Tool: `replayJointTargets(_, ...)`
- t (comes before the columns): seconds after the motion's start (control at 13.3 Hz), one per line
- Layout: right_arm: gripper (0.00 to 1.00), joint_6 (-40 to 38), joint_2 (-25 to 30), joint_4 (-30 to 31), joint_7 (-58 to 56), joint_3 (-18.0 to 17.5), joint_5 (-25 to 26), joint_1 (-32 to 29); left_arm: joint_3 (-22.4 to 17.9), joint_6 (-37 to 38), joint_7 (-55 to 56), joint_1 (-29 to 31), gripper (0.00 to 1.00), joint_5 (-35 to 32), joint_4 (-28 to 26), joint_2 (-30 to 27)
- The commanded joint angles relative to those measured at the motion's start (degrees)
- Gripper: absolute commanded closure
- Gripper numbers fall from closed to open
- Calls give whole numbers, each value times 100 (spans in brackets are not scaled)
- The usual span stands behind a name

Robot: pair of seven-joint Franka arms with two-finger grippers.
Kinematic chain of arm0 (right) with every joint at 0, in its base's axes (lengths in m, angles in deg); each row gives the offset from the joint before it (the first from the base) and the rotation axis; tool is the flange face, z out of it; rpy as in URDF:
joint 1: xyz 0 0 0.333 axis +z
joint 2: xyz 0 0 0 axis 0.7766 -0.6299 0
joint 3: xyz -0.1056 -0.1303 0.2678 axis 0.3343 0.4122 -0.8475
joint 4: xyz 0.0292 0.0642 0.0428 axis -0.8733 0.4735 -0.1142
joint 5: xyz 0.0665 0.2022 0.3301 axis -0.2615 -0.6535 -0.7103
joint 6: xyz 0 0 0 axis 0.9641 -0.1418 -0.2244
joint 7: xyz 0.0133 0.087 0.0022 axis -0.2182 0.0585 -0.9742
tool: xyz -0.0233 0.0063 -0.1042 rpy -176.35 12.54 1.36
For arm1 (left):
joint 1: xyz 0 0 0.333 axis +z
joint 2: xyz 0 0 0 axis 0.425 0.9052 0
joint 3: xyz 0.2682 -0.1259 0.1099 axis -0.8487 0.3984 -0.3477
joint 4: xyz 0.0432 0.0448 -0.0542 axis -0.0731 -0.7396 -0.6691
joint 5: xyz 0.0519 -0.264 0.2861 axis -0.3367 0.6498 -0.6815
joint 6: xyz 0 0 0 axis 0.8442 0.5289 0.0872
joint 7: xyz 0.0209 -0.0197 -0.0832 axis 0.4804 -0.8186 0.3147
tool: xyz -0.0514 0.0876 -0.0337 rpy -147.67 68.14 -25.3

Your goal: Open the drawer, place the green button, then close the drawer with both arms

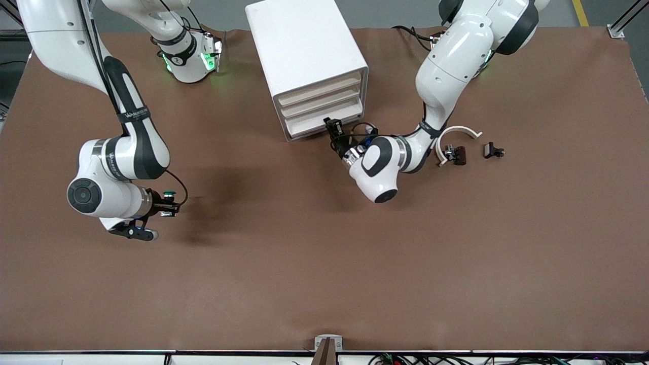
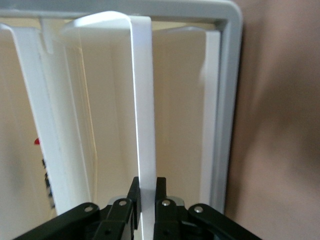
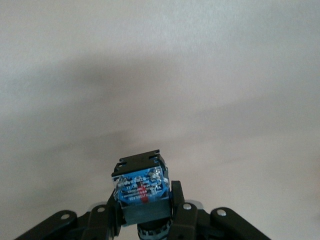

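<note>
The white cabinet [image 1: 307, 56] stands toward the robots' side of the table. Its lowest drawer [image 1: 307, 126] looks pushed in. My left gripper [image 1: 333, 128] is at the front of the drawer above it, near the middle. In the left wrist view the gripper [image 2: 146, 182] is shut on the drawer's thin white front lip [image 2: 145, 100]. My right gripper [image 1: 165, 202] hangs over bare table toward the right arm's end. It is shut on the button [image 1: 170, 193], whose green cap shows. In the right wrist view the gripper [image 3: 144, 195] clamps the button's dark blue body [image 3: 140, 182].
A white arc [image 1: 459, 133] lies on the brown table beside the left arm's elbow. Two small black-brown clips [image 1: 456, 153] [image 1: 493, 150] lie by it. The two upper drawers [image 1: 319, 99] are shut. The cabinet's frame [image 2: 230, 75] shows in the left wrist view.
</note>
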Motion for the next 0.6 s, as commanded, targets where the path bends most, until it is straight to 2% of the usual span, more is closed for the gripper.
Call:
replayJointTargets(0.0, 86, -778, 556, -35, 589, -26, 132, 180, -15, 90, 41, 179, 100, 104, 277, 108)
replayJointTargets(0.3, 86, -2482, 785, -877, 2109, -44, 53, 830, -217, 90, 32, 346, 99, 52, 470, 108)
replayJointTargets(0.53, 86, -3223, 891, -1335, 3313, -44, -26, 1488, -402, 90, 15, 382, 88, 25, 611, 90)
